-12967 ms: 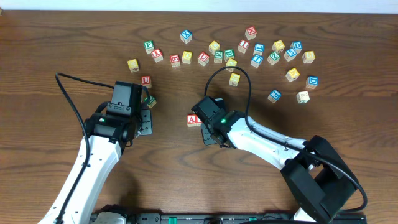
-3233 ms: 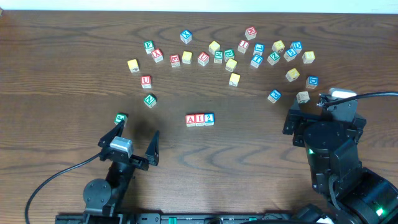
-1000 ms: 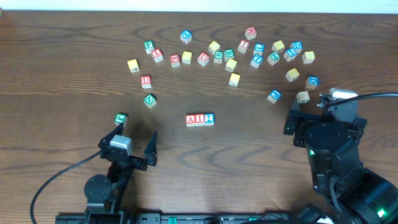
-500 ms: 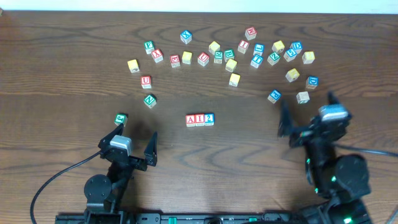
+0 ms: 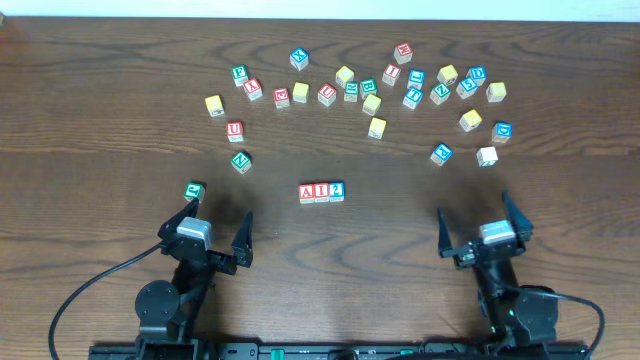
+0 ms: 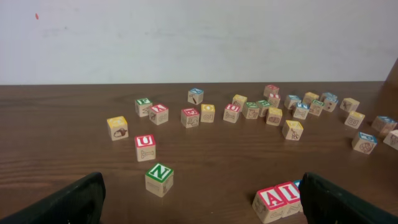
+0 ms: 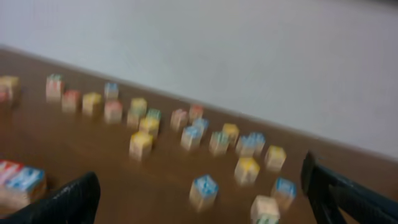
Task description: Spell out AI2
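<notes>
Three blocks stand touching in a row mid-table: a red A (image 5: 308, 192), a red I (image 5: 321, 192) and a blue 2 (image 5: 336, 190). My left gripper (image 5: 211, 223) is open and empty near the front edge, left of the row. The left wrist view shows the A and I blocks (image 6: 278, 200) beside the right finger, with the left gripper (image 6: 202, 211) holding nothing. At the front right, my right gripper (image 5: 478, 221) also stands open and empty. The right wrist view is blurred; the row (image 7: 18, 180) shows at its left edge, and loose blocks show beyond the right gripper (image 7: 202, 202), between its fingers.
Many loose letter blocks are scattered across the back of the table (image 5: 400, 80). Closer in lie a green N block (image 5: 241, 160), a red U block (image 5: 234, 130), a green block (image 5: 194, 189) by my left finger, a blue block (image 5: 441, 153) and a pale block (image 5: 487, 156).
The right arm has moved up and out to the right, and its gripper has opened. The left arm has moved up a little and its gripper has opened; the three-block row has not moved.
</notes>
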Controlling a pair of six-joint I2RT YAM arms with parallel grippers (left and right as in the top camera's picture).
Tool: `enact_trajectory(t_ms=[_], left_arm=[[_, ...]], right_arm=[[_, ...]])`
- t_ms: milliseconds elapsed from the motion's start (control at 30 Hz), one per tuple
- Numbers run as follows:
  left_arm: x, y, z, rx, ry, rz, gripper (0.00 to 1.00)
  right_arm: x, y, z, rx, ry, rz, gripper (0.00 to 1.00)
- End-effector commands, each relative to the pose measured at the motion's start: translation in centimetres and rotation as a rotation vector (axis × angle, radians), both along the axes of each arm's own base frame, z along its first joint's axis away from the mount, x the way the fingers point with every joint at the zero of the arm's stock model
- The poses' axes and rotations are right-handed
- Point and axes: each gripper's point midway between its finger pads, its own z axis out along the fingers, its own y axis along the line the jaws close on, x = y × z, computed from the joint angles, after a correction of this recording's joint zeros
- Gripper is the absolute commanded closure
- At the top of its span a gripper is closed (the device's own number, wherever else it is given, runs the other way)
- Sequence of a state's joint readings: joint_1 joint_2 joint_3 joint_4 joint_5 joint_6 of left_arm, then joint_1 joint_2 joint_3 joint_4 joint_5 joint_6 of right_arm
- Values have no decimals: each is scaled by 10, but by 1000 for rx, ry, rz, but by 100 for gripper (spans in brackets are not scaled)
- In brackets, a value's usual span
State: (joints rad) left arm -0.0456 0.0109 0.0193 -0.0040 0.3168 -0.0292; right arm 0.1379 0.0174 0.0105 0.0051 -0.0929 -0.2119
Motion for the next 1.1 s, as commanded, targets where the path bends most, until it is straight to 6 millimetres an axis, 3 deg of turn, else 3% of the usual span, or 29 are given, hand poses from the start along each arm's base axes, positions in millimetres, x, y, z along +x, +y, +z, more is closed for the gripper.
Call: enact_trajectory(t_ms=[0, 1067], left_arm=[[-2, -3, -15, -9, 51, -20, 2], [-2, -3, -15, -9, 51, -20, 2]], right_arm=[[-2, 2, -17, -20, 60, 21, 1], [0, -4, -18, 15, 71, -14, 1]])
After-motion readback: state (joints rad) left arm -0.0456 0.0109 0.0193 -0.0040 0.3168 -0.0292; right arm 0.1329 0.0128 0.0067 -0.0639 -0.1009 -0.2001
